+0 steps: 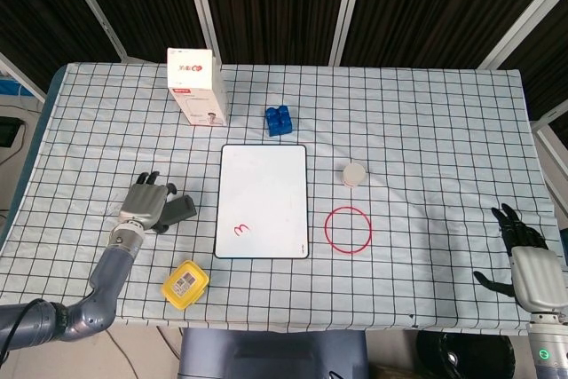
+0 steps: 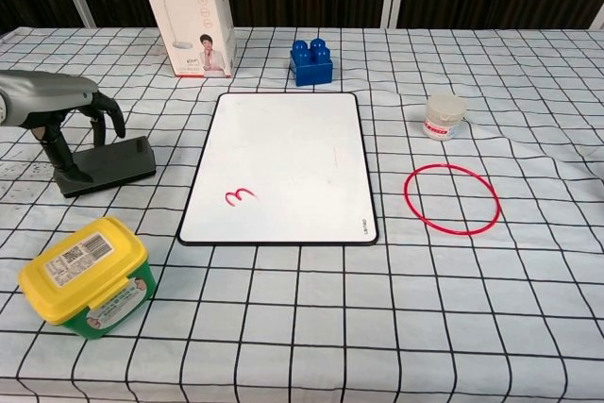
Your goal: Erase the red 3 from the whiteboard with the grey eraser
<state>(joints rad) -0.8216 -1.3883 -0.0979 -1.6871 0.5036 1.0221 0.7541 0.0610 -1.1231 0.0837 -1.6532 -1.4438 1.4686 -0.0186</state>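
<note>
- The left hand (image 2: 57,106) hangs over the outer end of the grey eraser (image 2: 115,163), fingers spread and arched down around it, with nothing held. Thumb and fingers straddle the block; from these views I cannot tell whether any of them touches it.
- The step in hand, as I judge it, is the pick-up. To do it well, lower the palm so thumb and fingers come down on the two long sides, then close across the short width, leaving the felt face free to meet the board.
- Take it nearer the middle than the end now covered; a grip at one end would probably let the block tip when pressed down.
- Just inward of the hand, toward the robot's right, lies the whiteboard (image 2: 283,153). The red 3 (image 2: 240,196) sits near the board's near corner on the hand's side, so the carry is short.
- On the near side of the hand stands a yellow-lidded tub (image 2: 85,276); keep the forearm from sweeping it.
- Press flat and wipe along the board; it lies loose on the checked tablecloth (image 2: 311,318) and may slide.
- The right hand (image 1: 531,264) hovers far off at the table's near right edge, fingers apart and empty.
</note>
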